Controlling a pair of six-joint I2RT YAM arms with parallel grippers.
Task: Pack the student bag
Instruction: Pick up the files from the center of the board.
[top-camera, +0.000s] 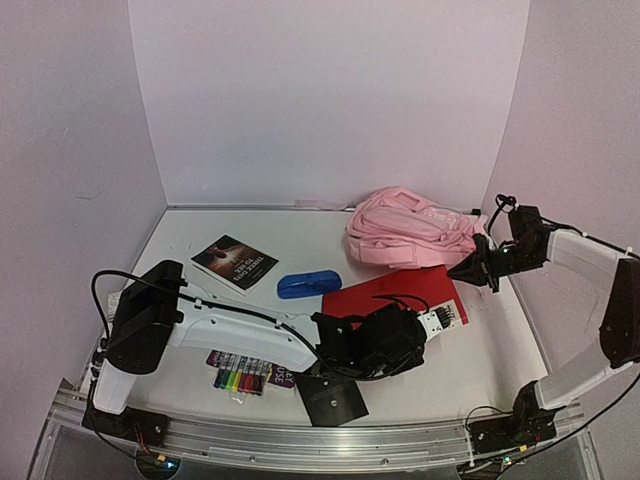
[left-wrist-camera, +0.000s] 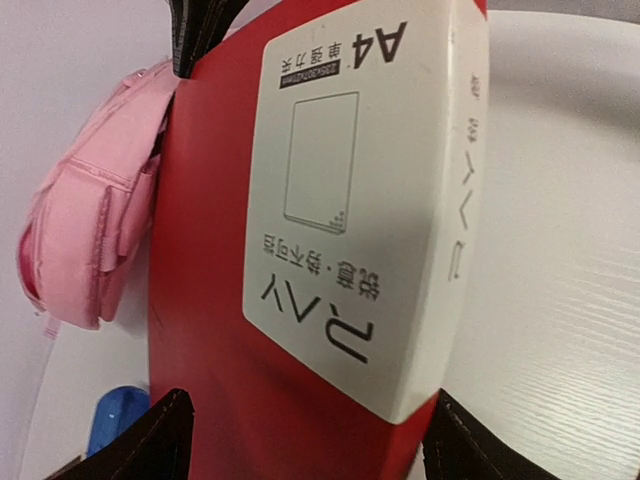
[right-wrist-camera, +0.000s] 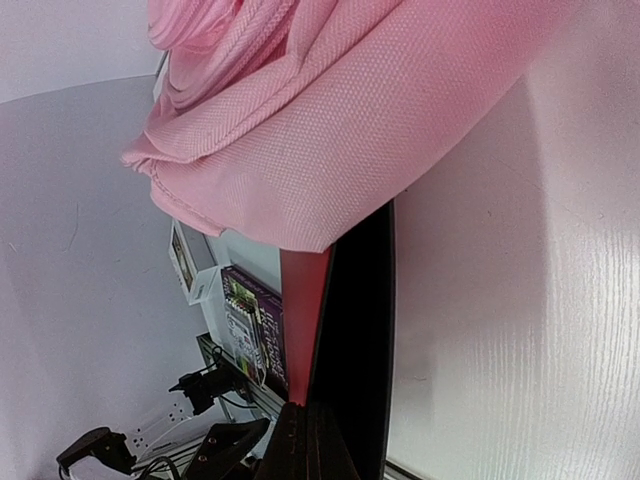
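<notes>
Purple card pack of markers (top-camera: 240, 377), holding a row of coloured pens, lies well to the left of my left gripper (left-wrist-camera: 308, 405), partly under that arm. Farther out on the same side lie a glossy dark-covered book (top-camera: 234, 262) and a smooth, rounded blue case (top-camera: 309, 284). A flat matte black square (top-camera: 333, 400) lies on the near side of the gripper, to its left. The left jaws are spread wide, straddling the near end of a flat, stiff red folder (top-camera: 375, 295), one finger at each side of its white A4 label (left-wrist-camera: 370, 200). Beyond the folder, meeting its far edge, the student bag (top-camera: 405, 235) lies slumped: soft woven pink fabric in folds, contents not visible. My right gripper (top-camera: 474, 267) is closed, its tips at the folder's far right corner.
</notes>
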